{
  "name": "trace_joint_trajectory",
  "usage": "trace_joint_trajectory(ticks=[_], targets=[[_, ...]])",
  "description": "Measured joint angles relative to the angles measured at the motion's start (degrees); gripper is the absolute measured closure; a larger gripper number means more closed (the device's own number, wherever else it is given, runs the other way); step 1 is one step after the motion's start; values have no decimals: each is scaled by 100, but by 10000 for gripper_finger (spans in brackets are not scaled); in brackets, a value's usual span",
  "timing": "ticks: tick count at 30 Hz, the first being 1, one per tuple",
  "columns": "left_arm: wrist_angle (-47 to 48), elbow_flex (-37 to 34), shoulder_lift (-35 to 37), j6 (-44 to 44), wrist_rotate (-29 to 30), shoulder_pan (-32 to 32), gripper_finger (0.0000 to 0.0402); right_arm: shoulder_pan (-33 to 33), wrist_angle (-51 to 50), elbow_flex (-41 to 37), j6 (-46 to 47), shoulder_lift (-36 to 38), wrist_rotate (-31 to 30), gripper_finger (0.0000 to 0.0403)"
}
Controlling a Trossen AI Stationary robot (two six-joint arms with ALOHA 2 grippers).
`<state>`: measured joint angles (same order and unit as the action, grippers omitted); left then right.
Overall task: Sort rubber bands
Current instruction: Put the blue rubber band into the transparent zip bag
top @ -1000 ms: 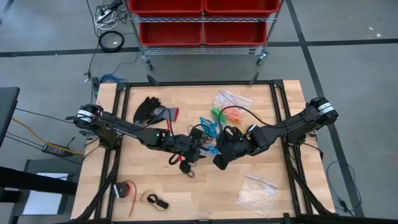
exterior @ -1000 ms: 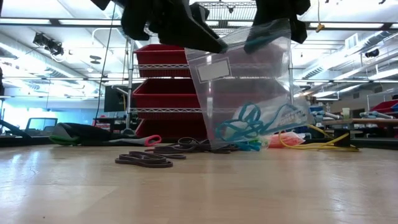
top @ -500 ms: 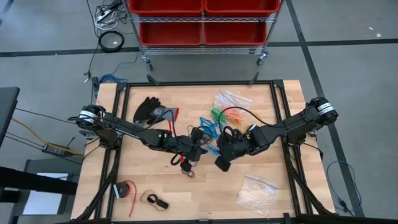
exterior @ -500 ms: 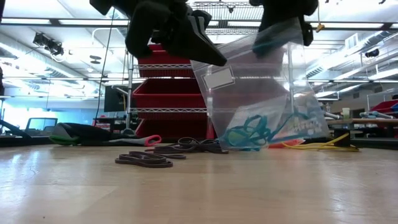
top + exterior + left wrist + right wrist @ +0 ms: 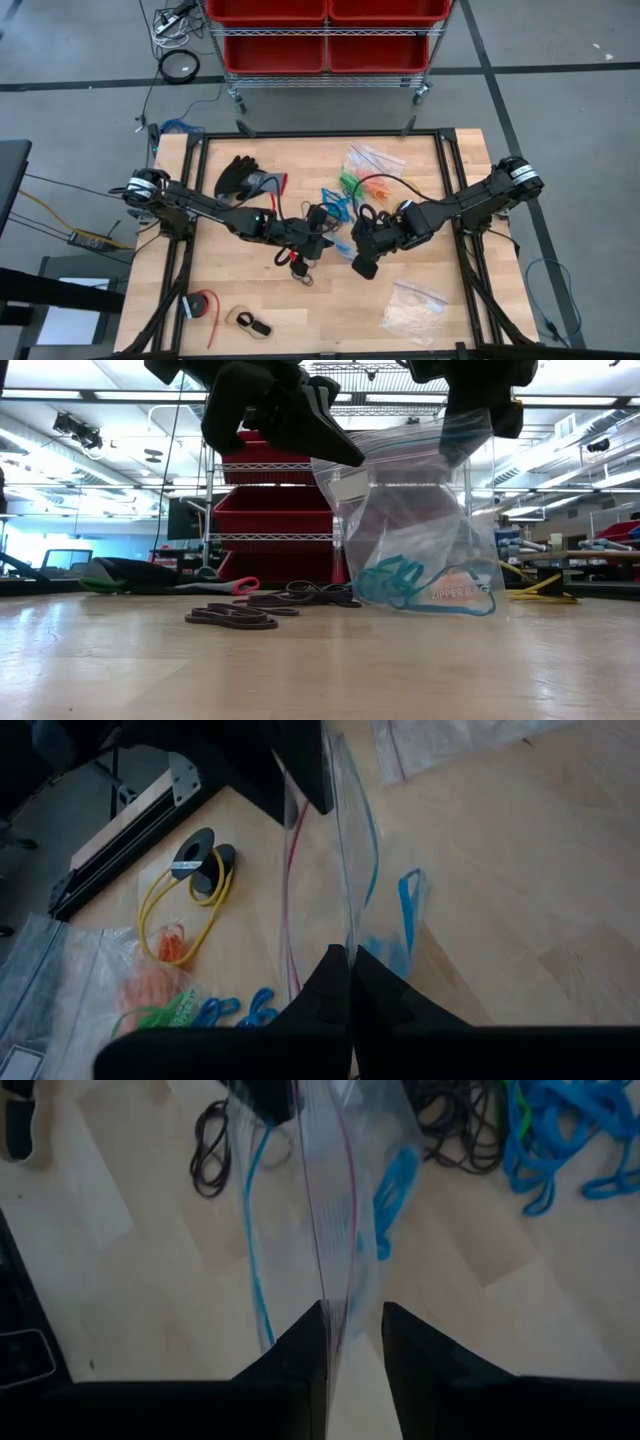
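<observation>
A clear zip bag (image 5: 420, 520) with a few blue rubber bands (image 5: 400, 580) at its bottom hangs between my two grippers over the table's middle. My left gripper (image 5: 350, 970) is shut on the bag's top edge. My right gripper (image 5: 355, 1330) stands open at the other end of that edge, which runs between its fingers. Loose blue bands (image 5: 335, 200) and black bands (image 5: 230, 617) lie on the table. Orange and green bands show in another clear bag (image 5: 365, 180) farther back. My left gripper pinches the bag's zip edge (image 5: 352, 935) between its two fingers, near one top corner, slanting down from the table's left. The bag hangs below, its bottom (image 5: 430, 608) low at the tabletop. My right gripper has the zip edge (image 5: 330, 1280) against the inner side of one finger (image 5: 310, 1350); the other finger stands apart. Its fingers point steeply down.
A black glove (image 5: 240, 175) lies at the far left. A clear bag of whitish pieces (image 5: 412, 305) sits near the right front, and a red roll (image 5: 203, 305) and a small dark item (image 5: 250, 323) near the left front. A yellow cable (image 5: 535, 592) lies behind the bag.
My right gripper has tipped further down. The bag, which leaned with its bottom toward the right, now hangs more upright and bulges out, with the blue bands settled at its bottom.
</observation>
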<state>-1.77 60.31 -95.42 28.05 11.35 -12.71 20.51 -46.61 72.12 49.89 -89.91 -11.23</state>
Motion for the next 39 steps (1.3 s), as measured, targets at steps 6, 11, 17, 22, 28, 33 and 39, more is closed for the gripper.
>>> trace_joint_trajectory(ticks=[6, 11, 17, 22, 28, 33, 39], targets=[[-76, 0, 0, 0, 1, 0, 401, 39, 13, 0, -1, 0, 117, 323], [-281, 0, 0, 26, 163, 0, 401, 69, 9, 0, -28, 0, 208, 350], [-313, 0, 0, 25, 201, 0, 401, 145, -90, 0, -143, 0, 187, 396], [-307, 0, 0, 24, 201, 0, 401, 166, -92, 0, -221, 0, -116, 401], [-309, 0, 0, 20, -49, -9, 400, 97, -111, 0, -461, 0, -419, 403], [-319, 0, 0, 16, -365, -15, 400, -129, -116, 0, -720, 0, -542, 403], [-346, 0, 0, -273, -380, -49, 389, -336, -116, 0, -1016, 0, -722, 403]])
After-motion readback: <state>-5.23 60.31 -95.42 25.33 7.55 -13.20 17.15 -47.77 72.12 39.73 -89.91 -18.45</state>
